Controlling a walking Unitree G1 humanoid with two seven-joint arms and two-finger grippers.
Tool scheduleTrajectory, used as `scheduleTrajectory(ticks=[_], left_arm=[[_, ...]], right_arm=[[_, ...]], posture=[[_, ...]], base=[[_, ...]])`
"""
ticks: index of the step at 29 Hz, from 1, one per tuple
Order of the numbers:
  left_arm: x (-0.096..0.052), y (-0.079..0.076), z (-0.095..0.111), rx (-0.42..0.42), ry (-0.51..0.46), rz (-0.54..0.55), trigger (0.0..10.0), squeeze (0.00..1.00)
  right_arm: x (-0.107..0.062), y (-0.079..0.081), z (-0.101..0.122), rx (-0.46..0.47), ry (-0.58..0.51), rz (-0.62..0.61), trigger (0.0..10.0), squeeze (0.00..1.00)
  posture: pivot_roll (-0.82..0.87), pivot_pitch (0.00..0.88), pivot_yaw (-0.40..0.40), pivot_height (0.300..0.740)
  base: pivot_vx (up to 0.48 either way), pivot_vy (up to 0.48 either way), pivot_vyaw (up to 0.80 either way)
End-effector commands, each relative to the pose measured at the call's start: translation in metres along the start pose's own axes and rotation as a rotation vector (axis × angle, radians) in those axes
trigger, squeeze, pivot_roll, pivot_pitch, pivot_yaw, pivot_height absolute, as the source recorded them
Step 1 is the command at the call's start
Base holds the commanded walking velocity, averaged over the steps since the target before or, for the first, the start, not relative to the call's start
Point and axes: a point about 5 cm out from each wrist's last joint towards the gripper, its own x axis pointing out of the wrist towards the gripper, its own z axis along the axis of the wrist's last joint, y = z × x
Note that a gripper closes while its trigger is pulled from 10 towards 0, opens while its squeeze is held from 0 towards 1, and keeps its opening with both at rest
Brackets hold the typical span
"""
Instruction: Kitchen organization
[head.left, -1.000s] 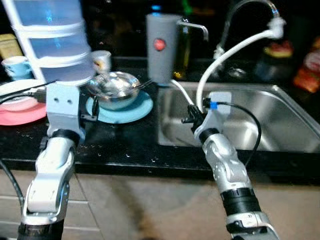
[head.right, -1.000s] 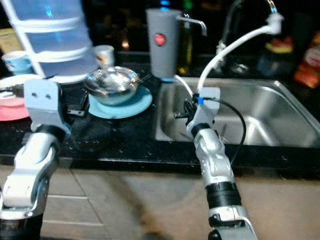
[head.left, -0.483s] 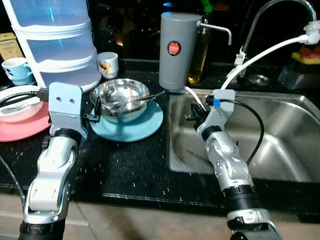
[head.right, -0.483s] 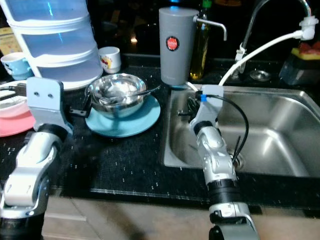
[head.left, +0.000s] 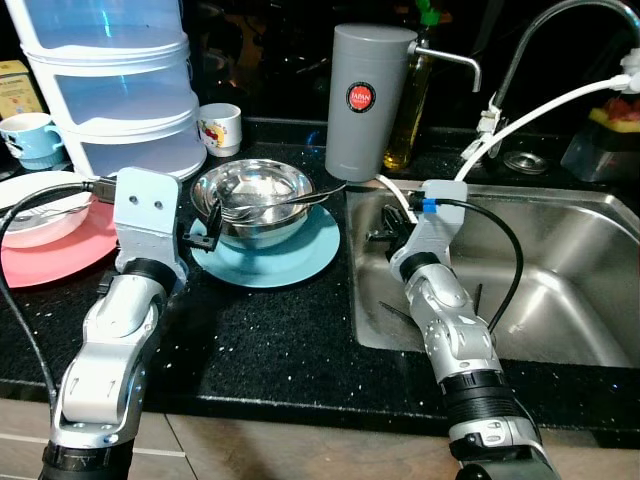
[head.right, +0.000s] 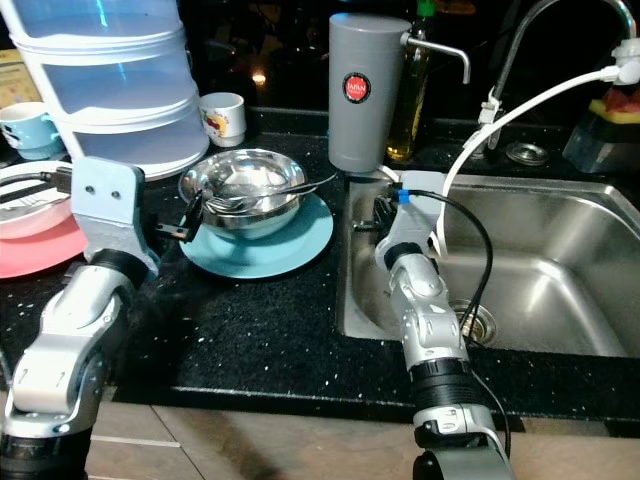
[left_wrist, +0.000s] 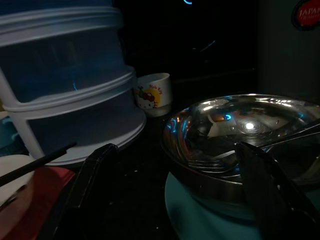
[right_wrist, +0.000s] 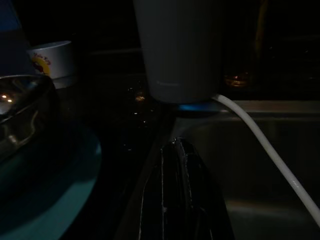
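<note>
The head views are bright and sharp, with light from above. The steel bowl (head.left: 252, 200) shines with white glare, and the black counter (head.left: 260, 330) sparkles. Behind it, the back is dark. Both wrist views are very dim, with bright spots on the bowl by the left gripper (left_wrist: 175, 195).

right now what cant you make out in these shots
- Steel bowl: its contents; glare in the eye views, darkness in the left wrist view.
- Grey canister: red label text too small.
- Sink: right side cut off by the frame edge.
- Pink plate: partly hidden behind the left arm.
- Right gripper: wrist view very dark.
</note>
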Motion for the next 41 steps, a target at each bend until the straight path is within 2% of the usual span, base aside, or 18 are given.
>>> scheduleTrajectory(ticks=[1,5,13,21,24,25,26,41], left_arm=[[-0.0017,0.0003,0.0013,0.013,0.002,0.004,10.0,0.0],[-0.0014,0.0046,0.0016,0.022,0.005,0.008,10.0,0.0],[-0.0009,0.0058,-0.0001,-0.011,0.023,0.018,10.0,0.0],[-0.0009,0.0052,-0.0012,-0.007,0.036,0.013,10.0,0.0],[-0.0015,0.0057,-0.0032,0.005,0.05,0.013,10.0,0.0],[-0.0019,0.0066,-0.0037,-0.035,0.051,0.023,10.0,0.0],[-0.0021,0.0074,-0.0031,-0.039,0.05,0.028,10.0,0.0],[-0.003,0.0064,-0.0013,-0.039,0.049,0.024,10.0,0.0]], right_arm=[[0.0001,-0.0014,-0.0019,-0.001,0.004,-0.012,10.0,0.0],[0.0018,-0.0013,-0.0007,-0.003,0.0,-0.007,10.0,0.0],[0.0033,-0.0007,0.0003,-0.004,-0.002,-0.003,10.0,0.0],[0.0029,-0.001,0.0001,-0.004,-0.001,-0.004,10.0,0.0],[0.0031,-0.001,0.0002,-0.004,-0.002,-0.004,10.0,0.0],[0.0031,-0.0009,0.0002,-0.004,-0.003,-0.004,10.0,0.0],[0.0032,-0.0011,0.0003,-0.004,-0.003,-0.004,10.0,0.0],[0.0029,0.0004,-0.0005,0.0,0.0,0.001,10.0,0.0]], posture=[[0.04,0.041,-0.006,0.74],[0.05,0.04,-0.01,0.74],[0.04,0.04,-0.01,0.74],[0.04,0.04,-0.011,0.74],[0.04,0.04,-0.011,0.74],[0.04,0.04,-0.011,0.74],[0.04,0.041,-0.012,0.74],[0.04,0.042,-0.015,0.74]], base=[[0.0,0.0,0.0],[0.0,0.0,0.0],[0.0,0.0,0.0],[0.0,0.0,0.0],[0.0,-0.48,0.0],[0.0,0.0,0.0],[0.0,0.0,0.0],[0.0,0.0,0.0]])
